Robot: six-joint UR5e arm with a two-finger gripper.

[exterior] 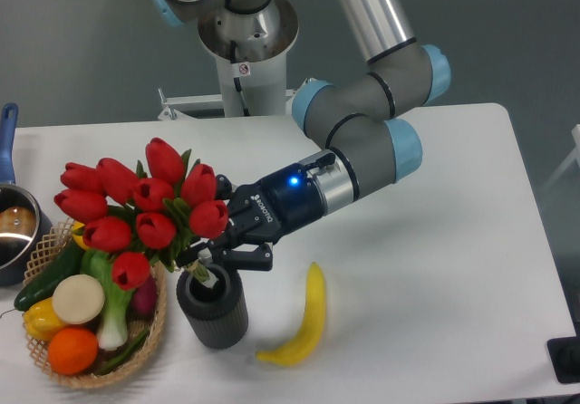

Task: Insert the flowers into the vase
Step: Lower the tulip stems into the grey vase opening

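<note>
The flowers (145, 209) are a bunch of red tulip buds with green leaves, leaning up and left over the basket. Their stems run down to the right into the mouth of the vase (213, 304), a dark grey ribbed cylinder standing upright near the table's front. My gripper (217, 245) reaches in from the right, just above the vase's mouth, and is shut on the flower stems. The stem ends inside the vase are hidden.
A woven basket (136, 354) with vegetables, an orange and a yellow pepper stands directly left of the vase, not quite touching it. A banana (304, 322) lies right of the vase. A metal pot with a blue handle (11, 218) sits at the left edge.
</note>
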